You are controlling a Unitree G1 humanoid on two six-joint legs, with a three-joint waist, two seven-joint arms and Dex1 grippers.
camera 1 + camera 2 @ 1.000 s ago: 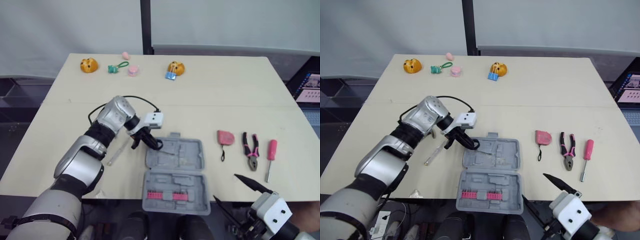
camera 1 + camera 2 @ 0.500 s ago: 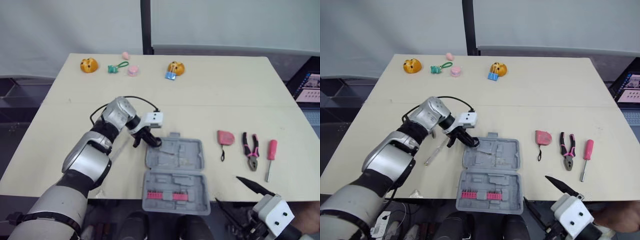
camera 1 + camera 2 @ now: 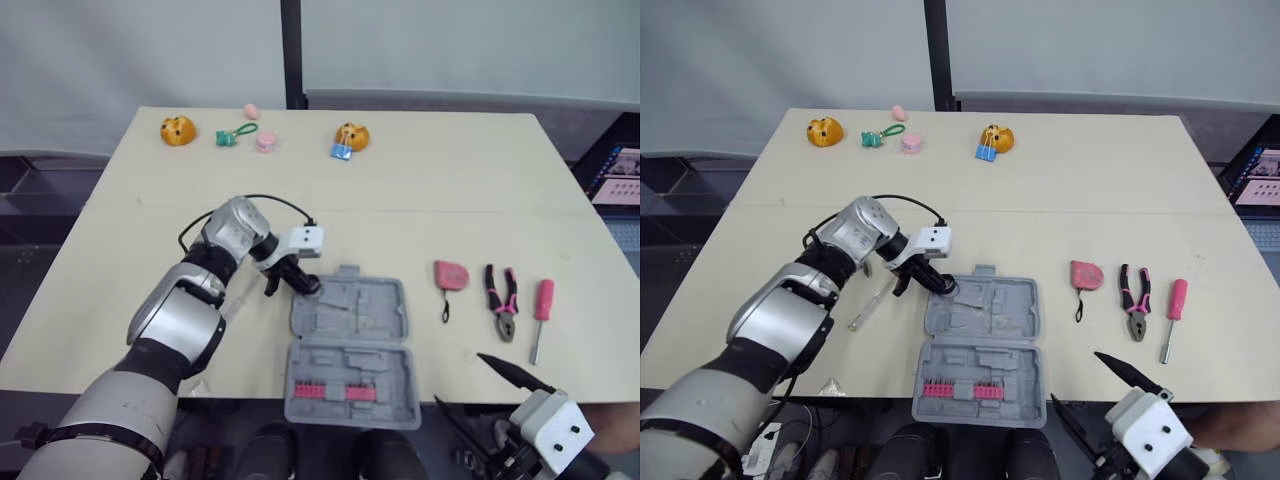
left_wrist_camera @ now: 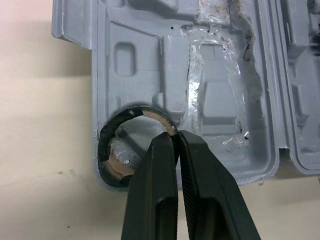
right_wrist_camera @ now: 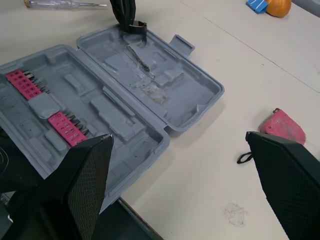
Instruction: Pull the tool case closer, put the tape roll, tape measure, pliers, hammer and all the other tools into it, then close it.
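The grey tool case (image 3: 365,305) lies open near the table's front edge, with a row of pink bits (image 3: 330,392) in its near half. My left gripper (image 3: 298,284) is shut on the rim of the black tape roll (image 4: 114,159), which sits in the left corner of the case's far half. Right of the case lie a pink tape measure (image 3: 451,275), pink-handled pliers (image 3: 501,300) and a pink-handled screwdriver (image 3: 541,305). A clear-handled screwdriver (image 3: 870,303) lies left of the case, under my left arm. My right gripper (image 3: 482,396) hangs open beyond the front edge, right of the case.
Small toys line the far edge: an orange figure (image 3: 177,130), a green keychain (image 3: 234,133), pink pieces (image 3: 266,142), and another orange figure with a blue clip (image 3: 350,137). A seam crosses the table's middle.
My left gripper has shifted slightly with the tape roll, staying at the case's far left corner. The right gripper has barely moved.
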